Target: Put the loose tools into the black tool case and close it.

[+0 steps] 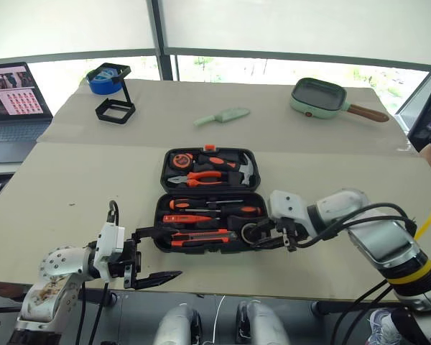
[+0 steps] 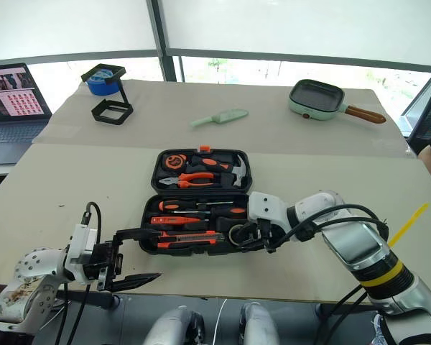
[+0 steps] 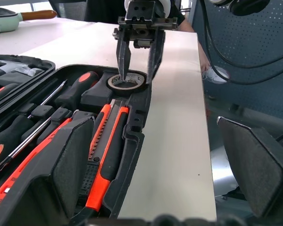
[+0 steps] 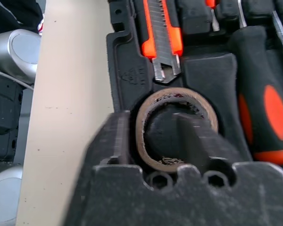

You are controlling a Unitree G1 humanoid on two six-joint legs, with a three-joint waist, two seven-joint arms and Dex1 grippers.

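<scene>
Tape roll (image 3: pixel 126 83) seated in case (image 1: pixel 165 176); right gripper (image 3: pixel 137 70) parted astride its rim; left gripper (image 1: pixel 152 253) wide.

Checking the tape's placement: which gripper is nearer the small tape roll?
Right. The right gripper stands over the tape roll in the black tool case, one finger inside its ring. The left gripper waits apart, at the case's opposite end.

Tool case (image 1: pixel 208 200) open on table (image 1: pixel 93 180), tape roll (image 3: pixel 126 83) in its near right corner — utility knife (image 1: pixel 195 238) along front edge, screwdrivers (image 1: pixel 215 208) behind, laptop (image 1: pixel 13 100) far left.
</scene>
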